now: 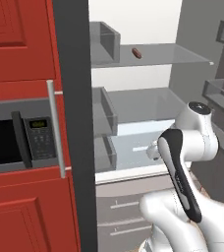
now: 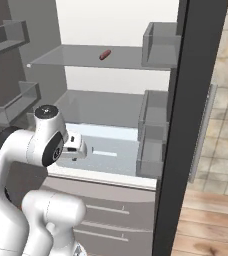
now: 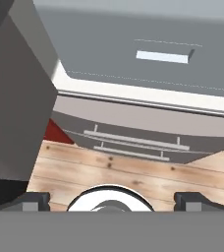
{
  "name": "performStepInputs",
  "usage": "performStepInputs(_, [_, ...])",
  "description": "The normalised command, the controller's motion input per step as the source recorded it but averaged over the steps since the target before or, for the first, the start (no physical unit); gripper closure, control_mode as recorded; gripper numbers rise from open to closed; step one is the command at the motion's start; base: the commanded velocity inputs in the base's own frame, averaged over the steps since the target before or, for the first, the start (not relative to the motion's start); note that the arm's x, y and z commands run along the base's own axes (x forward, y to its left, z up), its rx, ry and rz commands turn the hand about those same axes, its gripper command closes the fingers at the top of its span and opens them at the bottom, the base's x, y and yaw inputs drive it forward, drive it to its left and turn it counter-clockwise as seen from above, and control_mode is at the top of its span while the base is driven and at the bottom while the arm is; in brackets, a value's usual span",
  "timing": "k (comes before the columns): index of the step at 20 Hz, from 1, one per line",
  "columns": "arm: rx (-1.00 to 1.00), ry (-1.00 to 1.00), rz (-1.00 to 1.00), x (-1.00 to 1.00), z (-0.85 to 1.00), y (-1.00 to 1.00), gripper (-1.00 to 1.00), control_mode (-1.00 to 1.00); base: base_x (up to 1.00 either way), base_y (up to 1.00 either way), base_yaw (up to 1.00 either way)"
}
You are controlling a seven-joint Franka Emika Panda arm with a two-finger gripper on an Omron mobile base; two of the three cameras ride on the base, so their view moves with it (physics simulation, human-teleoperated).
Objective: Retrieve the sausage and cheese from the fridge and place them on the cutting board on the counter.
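Grey fridge (image 1: 133, 106) stands open, shelves and door bins bare except the sausage (image 1: 136, 53) lying on the upper glass shelf, well above and beyond the gripper (image 3: 111, 199). Jaws spread fully wide, holding nothing, aimed down at the bottom drawers (image 3: 133, 142) and wood floor (image 3: 133, 172). Microwave (image 1: 15, 138) display too blurry to read.
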Motion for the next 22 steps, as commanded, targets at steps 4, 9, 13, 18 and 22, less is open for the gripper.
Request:
performStepInputs(4, [0.00, 0.00, 0.00, 0.00, 0.00, 0.00, -1.00, 1.00, 0.62, -0.23, 0.00])
performStepInputs(9, [0.00, 0.00, 0.00, 0.00, 0.00, 0.00, -1.00, 1.00, 0.25, 0.00, 0.00])
performStepInputs(13, [0.00, 0.00, 0.00, 0.00, 0.00, 0.00, -1.00, 1.00, 0.00, 0.00, 0.00])
performStepInputs(18, [0.00, 0.00, 0.00, 0.00, 0.00, 0.00, -1.00, 1.00, 0.00, 0.00, 0.00])
performStepInputs(22, [0.00, 0.00, 0.00, 0.00, 0.00, 0.00, -1.00, 1.00, 0.00, 0.00, 0.00])
